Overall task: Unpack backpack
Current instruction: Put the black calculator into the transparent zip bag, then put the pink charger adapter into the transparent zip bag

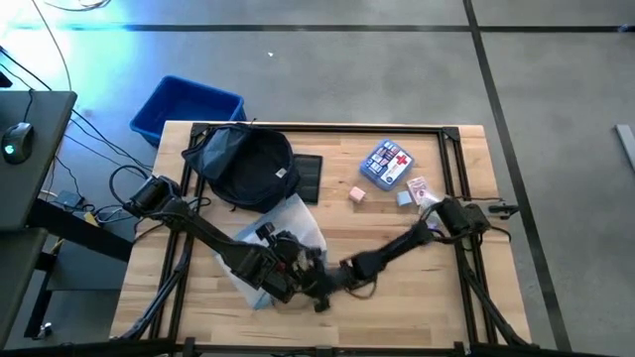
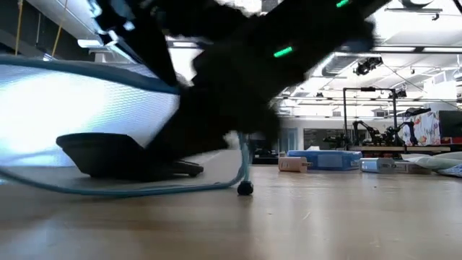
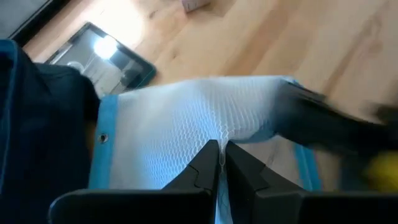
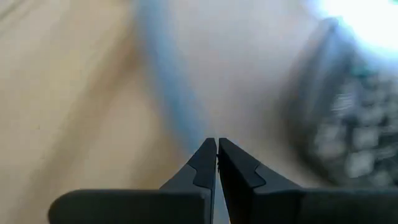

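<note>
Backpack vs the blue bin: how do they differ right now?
The backpack is dark navy, soft and rounded; the blue bin is bright blue, rigid and boxy. The backpack lies on the wooden table at its far-left corner; the bin sits off the table on the floor beyond that corner. Neither claw is on either one.

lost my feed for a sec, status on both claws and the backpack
Left claw shut on white mesh bag. Right claw shut at the bag's blue edge. Backpack at table's far left, untouched. Nothing in the way.

Right tool [image 4: 216,146] closed above blurred wooden table [image 4: 56,93].
</note>
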